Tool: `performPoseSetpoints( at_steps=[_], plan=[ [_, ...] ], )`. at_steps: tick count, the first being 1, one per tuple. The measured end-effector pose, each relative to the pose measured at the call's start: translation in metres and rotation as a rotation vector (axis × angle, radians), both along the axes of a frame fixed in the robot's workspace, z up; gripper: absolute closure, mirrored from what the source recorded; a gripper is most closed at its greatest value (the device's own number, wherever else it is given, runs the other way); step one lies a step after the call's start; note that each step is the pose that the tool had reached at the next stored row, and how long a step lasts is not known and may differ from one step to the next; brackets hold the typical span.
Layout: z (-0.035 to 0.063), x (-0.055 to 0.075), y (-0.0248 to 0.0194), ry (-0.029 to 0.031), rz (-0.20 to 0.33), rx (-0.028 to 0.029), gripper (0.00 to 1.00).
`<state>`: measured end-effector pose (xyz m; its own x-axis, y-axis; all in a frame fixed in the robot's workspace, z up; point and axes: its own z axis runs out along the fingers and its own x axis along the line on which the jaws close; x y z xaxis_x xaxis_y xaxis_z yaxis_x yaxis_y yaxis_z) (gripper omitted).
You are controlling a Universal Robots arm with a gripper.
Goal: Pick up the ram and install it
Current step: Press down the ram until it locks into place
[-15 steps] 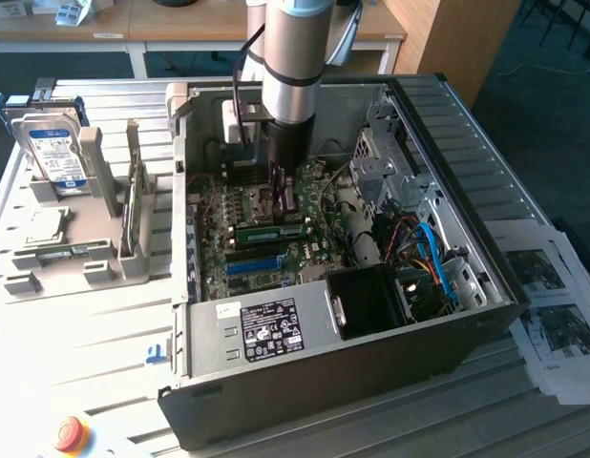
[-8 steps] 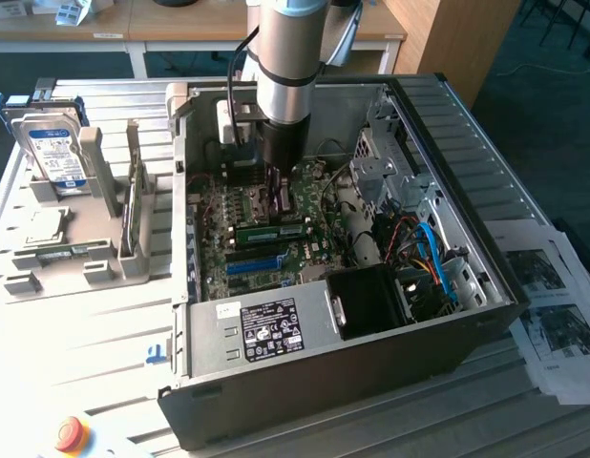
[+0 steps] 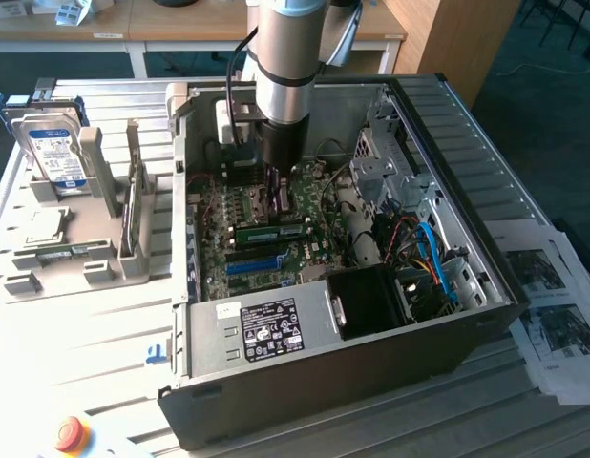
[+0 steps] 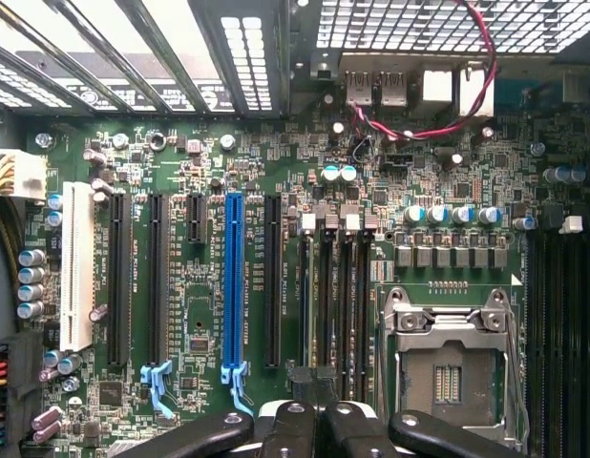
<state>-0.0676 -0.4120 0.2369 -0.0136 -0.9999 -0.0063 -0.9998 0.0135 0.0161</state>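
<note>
Claw (image 4: 312, 420): shut, empty, low over the motherboard (image 3: 266, 229)
Ram (image 3: 272, 233): 1 green stick on edge in a slot just beside the claw — long axis across the board

My gripper (image 4: 312, 420) shut above green motherboard (image 4: 276, 172); blue slot (image 4: 233, 277), white slot (image 4: 77, 267), empty processor socket (image 4: 448, 353) beside black slots.

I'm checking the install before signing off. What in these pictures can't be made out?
- Exterior view: whether the ram is fully seated in its slot; too small to tell.
- Exterior view: whether the gripper touches the motherboard; it blends into the dark parts behind it.
- Wrist view: the shut gripper is cut off by the picture's edge, so whatever lies under it is hidden.
- Exterior view: the print on the case label; too small.
</note>
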Motion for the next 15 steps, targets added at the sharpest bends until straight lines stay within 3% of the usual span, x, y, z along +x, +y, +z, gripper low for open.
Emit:
performPoseSetpoints(
  at_steps=[15],
  plan=[
    [-0.0027, -0.0031, 0.0, -0.0008, 0.0, -0.0001, 0.9]
  ],
)
